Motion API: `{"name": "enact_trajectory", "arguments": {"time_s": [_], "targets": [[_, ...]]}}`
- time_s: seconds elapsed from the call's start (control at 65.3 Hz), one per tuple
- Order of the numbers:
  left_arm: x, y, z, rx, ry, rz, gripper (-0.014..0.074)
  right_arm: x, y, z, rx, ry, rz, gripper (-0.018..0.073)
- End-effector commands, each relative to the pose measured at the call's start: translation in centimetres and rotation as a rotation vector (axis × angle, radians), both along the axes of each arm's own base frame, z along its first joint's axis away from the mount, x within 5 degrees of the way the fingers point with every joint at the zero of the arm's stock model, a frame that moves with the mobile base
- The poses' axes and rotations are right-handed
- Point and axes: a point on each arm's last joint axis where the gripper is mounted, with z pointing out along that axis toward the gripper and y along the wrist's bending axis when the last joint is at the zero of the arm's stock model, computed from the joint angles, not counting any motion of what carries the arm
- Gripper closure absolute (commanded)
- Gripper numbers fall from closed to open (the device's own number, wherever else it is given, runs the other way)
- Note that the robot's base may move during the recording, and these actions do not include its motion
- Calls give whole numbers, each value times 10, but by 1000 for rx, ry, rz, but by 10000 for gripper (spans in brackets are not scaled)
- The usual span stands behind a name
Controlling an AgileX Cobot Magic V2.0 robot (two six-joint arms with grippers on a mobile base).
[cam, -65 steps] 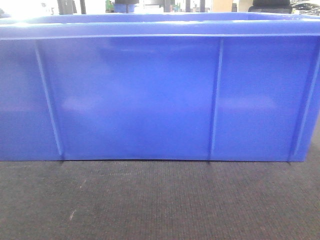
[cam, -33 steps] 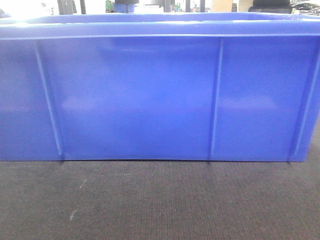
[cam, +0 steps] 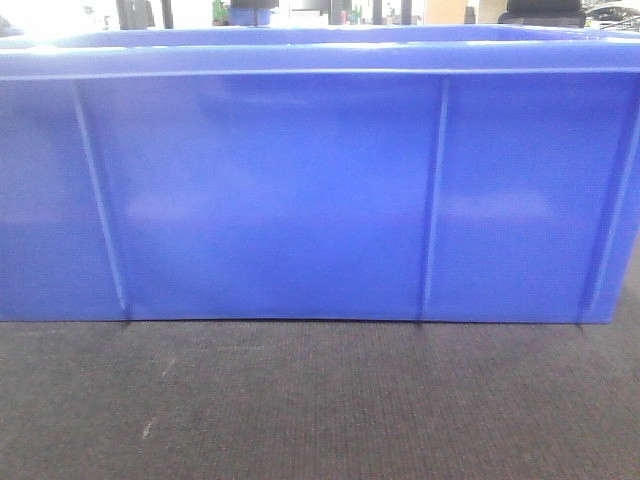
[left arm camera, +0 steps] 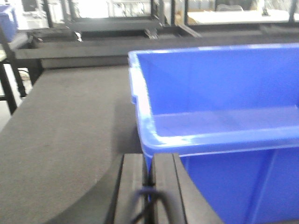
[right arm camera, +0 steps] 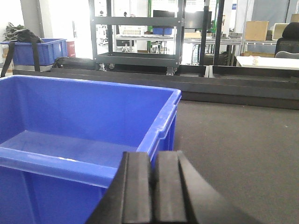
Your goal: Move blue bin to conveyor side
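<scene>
- I see the conveyor (cam: 320,400) as the largest surface: a dark, woven, matte belt that runs under everything. It extends left of the bin in the left wrist view and right of it in the right wrist view.
- The blue bin (cam: 320,190) stands upright on this belt with its long ribbed wall facing the front camera and nearly filling that view. Its base line meets the belt across the full width. The interior appears empty in both wrist views.
- I judge the bin sits square to the rig so that both arms can address its near corners at once.
- The belt is bare to the left and to the right of the bin. On the far side a dark raised edge closes the belt, with a dark shelving rack (right arm camera: 135,37) beyond it. A second blue crate (right arm camera: 35,50) stands far left, well apart.
- The left gripper (left arm camera: 148,186) sits just beside the bin's near left corner, below the rim. Its jaws are pressed together with only a thin seam between them, holding nothing.
- The right gripper (right arm camera: 153,186) sits near the bin's near right corner. Its jaws are likewise closed together and grip nothing.
- I judge that neither gripper holds the rim; contact with the wall cannot be confirmed.
</scene>
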Motion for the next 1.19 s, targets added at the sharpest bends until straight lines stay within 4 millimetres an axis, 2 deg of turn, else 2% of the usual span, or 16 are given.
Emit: {"name": "enact_trajectory", "arguments": {"time_s": [0.0,0.138,0.398,0.459,0.505,1.179], "targets": [[-4,1,-6,-31,-34,43,592,0,0,2,-5,-33,-1,636],[-7,3,-29,-36,-98,119,592,0,0,2,-5,-33,-1,636],[13,3,-86,-49,-155,120,592,-1,0,2,-5,-35,-1,636],[13,2,-82,-49,-208,115,592,-1,0,2,-5,-35,-1,636],[13,3,-87,-50,-160,119,592,-1,0,2,-5,-35,-1,636],[13,3,-85,-50,-176,118,592,-1,0,2,-5,-35,-1,636]]}}
